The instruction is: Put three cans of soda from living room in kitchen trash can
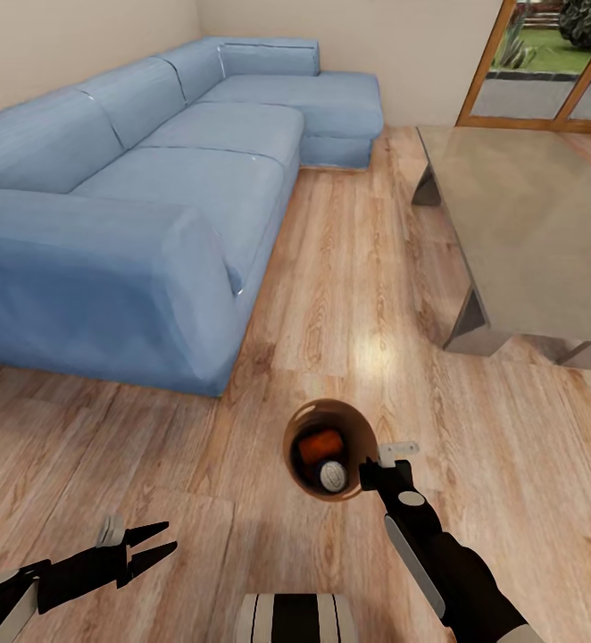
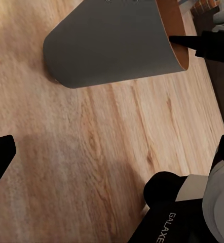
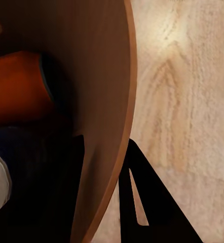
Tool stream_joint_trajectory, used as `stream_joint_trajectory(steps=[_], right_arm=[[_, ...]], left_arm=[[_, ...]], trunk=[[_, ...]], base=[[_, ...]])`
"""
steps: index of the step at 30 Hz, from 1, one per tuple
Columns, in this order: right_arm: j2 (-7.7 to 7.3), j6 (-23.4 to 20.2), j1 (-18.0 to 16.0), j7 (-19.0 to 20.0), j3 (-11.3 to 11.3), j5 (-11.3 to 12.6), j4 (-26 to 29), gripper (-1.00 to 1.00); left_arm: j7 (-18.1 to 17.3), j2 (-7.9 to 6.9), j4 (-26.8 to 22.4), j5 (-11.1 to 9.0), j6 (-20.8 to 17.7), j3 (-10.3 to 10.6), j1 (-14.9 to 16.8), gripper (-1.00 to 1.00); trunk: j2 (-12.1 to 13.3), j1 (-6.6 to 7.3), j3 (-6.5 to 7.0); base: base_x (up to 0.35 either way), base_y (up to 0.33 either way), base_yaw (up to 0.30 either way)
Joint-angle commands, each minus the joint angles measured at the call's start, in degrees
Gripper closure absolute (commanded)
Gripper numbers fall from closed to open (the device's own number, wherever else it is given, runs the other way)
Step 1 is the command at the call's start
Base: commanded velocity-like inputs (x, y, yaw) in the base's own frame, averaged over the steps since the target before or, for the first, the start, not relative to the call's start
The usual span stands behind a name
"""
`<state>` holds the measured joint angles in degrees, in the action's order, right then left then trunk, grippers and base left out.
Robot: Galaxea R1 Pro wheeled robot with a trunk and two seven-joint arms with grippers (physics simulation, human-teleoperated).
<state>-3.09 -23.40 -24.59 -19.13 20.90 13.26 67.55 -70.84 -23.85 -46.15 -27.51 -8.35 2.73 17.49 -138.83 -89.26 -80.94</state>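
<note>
My right gripper (image 1: 368, 471) pinching trash can (image 1: 306, 429) rim, wall between jaws; two cans (image 1: 319, 444) inside. Left gripper (image 1: 157, 545) spread, empty.

A small round tapered trash can (image 1: 306, 439), pale grey outside and tan-brown inside, hangs above the light wood plank floor (image 1: 349, 268) of the living room, its rim pinched by the right hand (image 1: 368, 471). Inside it lie two soda cans: one bright orange can (image 1: 319, 444) on its side, and a second can (image 1: 333, 476) showing its silver-grey top beside it
</note>
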Motion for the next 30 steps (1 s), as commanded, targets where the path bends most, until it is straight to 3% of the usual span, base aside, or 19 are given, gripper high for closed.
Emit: stream_joint_trajectory(steps=[1,17,24,30], right_arm=[[0.01,0.11,-0.02,0.14,0.01,0.01,0.04,1.0],[0.03,0.11,-0.02,0.14,0.05,0.01,0.04,1.0],[0.01,0.11,-0.02,0.14,3.65,0.0,0.04,1.0],[0.01,0.11,-0.02,0.14,4.33,-0.05,0.04,1.0]], left_arm=[[0.0,-0.02,0.0,0.0,0.0,0.01,0.0,-1.0],[0.0,0.0,0.0,0.0,0.0,0.0,0.0,-1.0],[0.0,0.01,0.0,0.0,0.0,0.0,0.0,-1.0],[0.0,-0.02,0.0,0.0,0.0,0.0,0.0,-1.0]], trunk=[[0.0,0.0,0.0],[-1.61,-0.87,-0.71],[-2.01,-1.09,-0.89],[-2.81,-1.53,-1.25]], base=[[0.0,0.0,0.0],[0.0,0.0,0.0],[0.0,0.0,0.0],[0.0,0.0,0.0]])
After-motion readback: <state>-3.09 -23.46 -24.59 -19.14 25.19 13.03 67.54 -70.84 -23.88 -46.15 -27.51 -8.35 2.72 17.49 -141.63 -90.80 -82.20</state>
